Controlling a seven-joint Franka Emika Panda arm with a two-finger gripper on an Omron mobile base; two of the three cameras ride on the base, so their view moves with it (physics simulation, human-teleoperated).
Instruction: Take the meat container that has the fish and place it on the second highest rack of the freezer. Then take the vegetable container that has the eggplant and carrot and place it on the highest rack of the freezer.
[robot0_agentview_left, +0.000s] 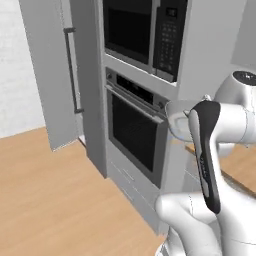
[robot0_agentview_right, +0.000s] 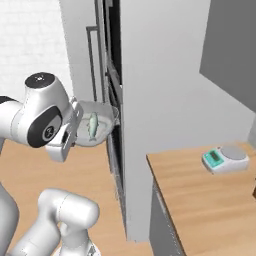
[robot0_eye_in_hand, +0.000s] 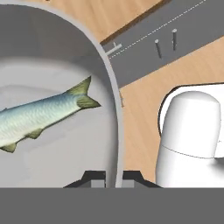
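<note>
One pale bowl (robot0_agentview_right: 102, 116) with the fish (robot0_agentview_right: 92, 124) hangs before the built-in oven (robot0_agentview_left: 134, 132), the gripper (robot0_eye_in_hand: 112, 177) clamped on its rim. Freezer (robot0_agentview_left: 52, 70) stands left, beyond. Right base view adds a kitchen scale (robot0_agentview_right: 225, 158) on the counter (robot0_agentview_right: 200, 200)

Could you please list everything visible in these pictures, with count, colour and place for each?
fish: one, silvery-green, lying in the bowl
bowl: one, pale grey, held up in front of the oven column
freezer: one, grey, dark bar handle, left of the oven column
oven column: one, grey with dark doors
kitchen scale: one, white and green, on the counter
counter: one, wooden, right of the column
claw: one, dark, shut on the bowl's rim
</note>
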